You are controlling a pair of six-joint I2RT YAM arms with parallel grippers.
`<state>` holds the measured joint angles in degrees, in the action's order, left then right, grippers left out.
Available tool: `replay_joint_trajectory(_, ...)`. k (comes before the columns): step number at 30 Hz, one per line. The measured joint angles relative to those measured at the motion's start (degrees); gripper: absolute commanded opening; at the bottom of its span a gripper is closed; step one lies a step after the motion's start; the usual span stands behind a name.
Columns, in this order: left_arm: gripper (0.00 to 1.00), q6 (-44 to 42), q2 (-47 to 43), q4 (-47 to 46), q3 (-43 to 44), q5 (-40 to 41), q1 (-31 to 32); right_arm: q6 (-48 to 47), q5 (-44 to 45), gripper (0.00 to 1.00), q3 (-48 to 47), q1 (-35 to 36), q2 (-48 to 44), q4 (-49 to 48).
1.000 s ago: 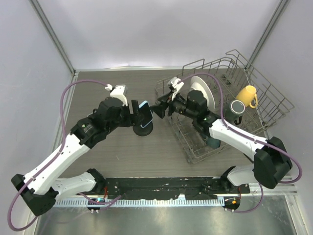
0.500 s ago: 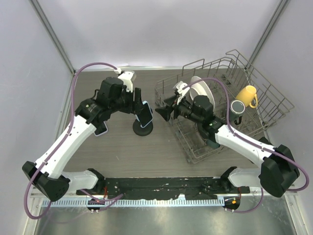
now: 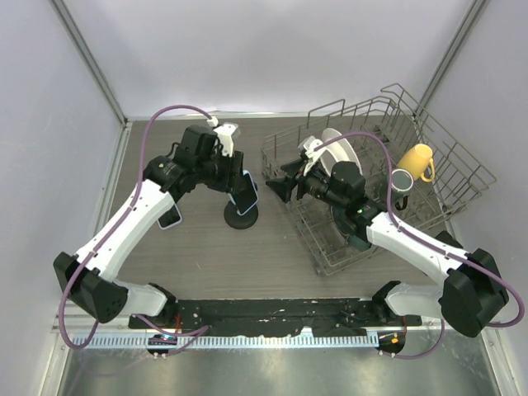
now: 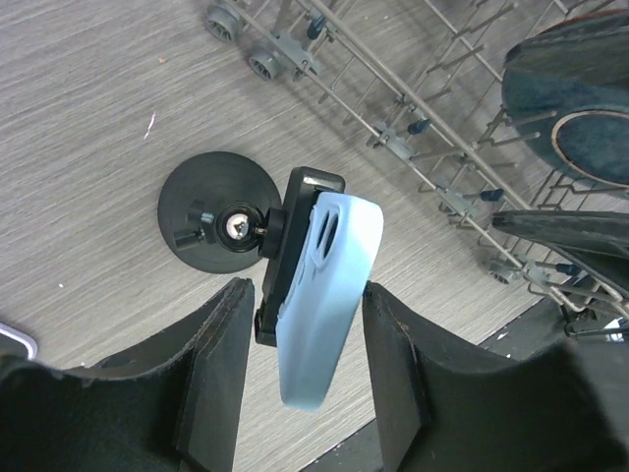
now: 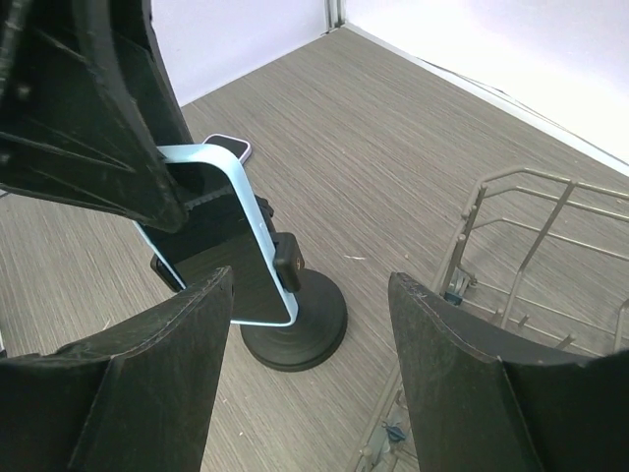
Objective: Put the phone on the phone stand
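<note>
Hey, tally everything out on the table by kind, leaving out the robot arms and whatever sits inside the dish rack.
Phones: 2 (pale blue phone, second phone)
Phone stand: 1
Dish rack: 1
Total: 4

I see the phone (image 3: pixel 244 190) sitting in the clamp head of the phone stand (image 3: pixel 242 219), lifted clear of the tabletop (image 3: pixel 206 247). It has a black screen with a pale blue case showing as a light rim, and the case back has a long camera cutout. It leans at a tilt rather than standing straight. The stand is black, its round disc base flat on the wood-grain tabletop, with a short post rising to the clamp.
</note>
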<state>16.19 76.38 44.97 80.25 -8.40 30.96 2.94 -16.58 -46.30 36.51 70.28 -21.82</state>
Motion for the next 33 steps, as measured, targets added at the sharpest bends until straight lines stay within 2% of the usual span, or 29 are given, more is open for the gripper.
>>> replay_joint_trajectory(1,0.45,-0.11,0.61,0.28,0.22,-0.07,-0.02,-0.04,-0.02,0.7,0.07,0.0,-0.2,0.0)
replay_joint_trajectory(4,0.26,-0.09,2.36,1.36,1.44,-0.17,-0.02,-0.09,0.02,0.7,0.09,0.0,-0.31,-0.11)
replay_joint_trajectory(5,0.03,-0.13,2.82,1.77,2.12,-0.24,-0.02,-0.11,0.04,0.7,0.09,0.0,-0.31,-0.02)
replay_joint_trajectory(6,0.0,-0.15,3.21,2.23,2.78,-0.09,0.0,-0.15,0.07,0.7,0.09,0.0,-0.31,0.0)
replay_joint_trajectory(12,0.0,2.25,6.49,8.55,8.98,3.91,0.02,-0.39,0.85,0.7,0.09,0.0,-0.31,-0.02)
replay_joint_trajectory(23,0.0,10.69,5.49,29.68,26.53,23.93,-0.61,-0.48,2.16,0.7,0.09,0.0,-0.24,-0.04)
replay_joint_trajectory(27,0.0,12.02,2.99,32.85,30.25,30.88,-4.76,-0.44,2.36,0.7,0.09,0.0,-0.09,-0.04)
replay_joint_trajectory(33,0.0,13.4,-2.49,34.42,27.06,42.32,-13.35,-0.02,2.36,0.7,0.09,0.0,0.61,-0.5)
